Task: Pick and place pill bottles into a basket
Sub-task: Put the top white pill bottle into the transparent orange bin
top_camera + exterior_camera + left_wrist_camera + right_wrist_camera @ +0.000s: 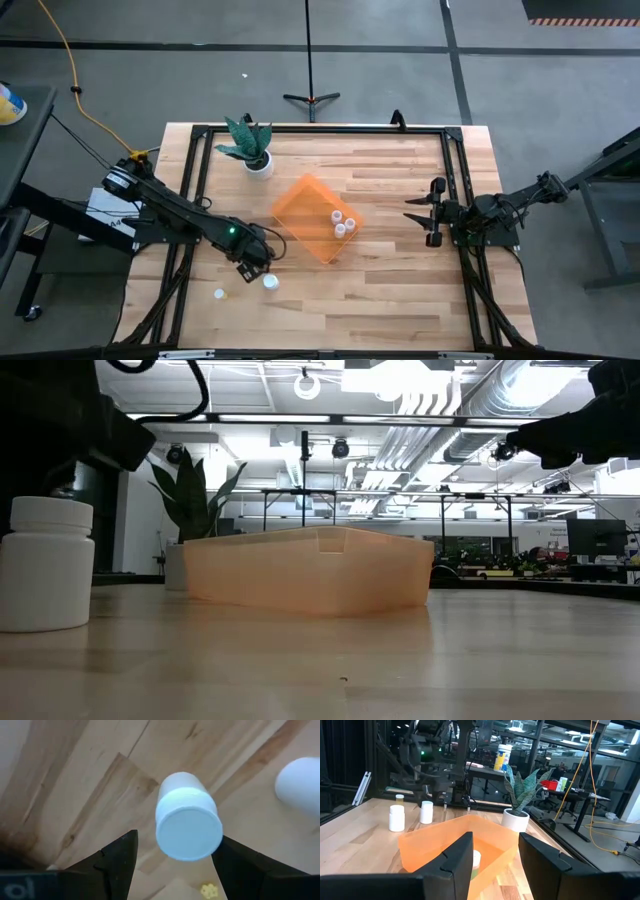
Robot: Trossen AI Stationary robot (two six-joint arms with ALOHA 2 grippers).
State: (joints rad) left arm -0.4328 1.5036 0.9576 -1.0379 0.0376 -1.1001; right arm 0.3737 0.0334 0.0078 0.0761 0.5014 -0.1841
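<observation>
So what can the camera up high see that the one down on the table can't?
Only the high view shows three bottles standing inside the basket, a small bottle near the table's front edge, and the left gripper open beside a bottle, with the right gripper open and waiting at the right.

Only the low view shows the room behind the table: ceiling lights, pipes and desks.

Both show the basket, the plant and one bottle standing outside the basket.
</observation>
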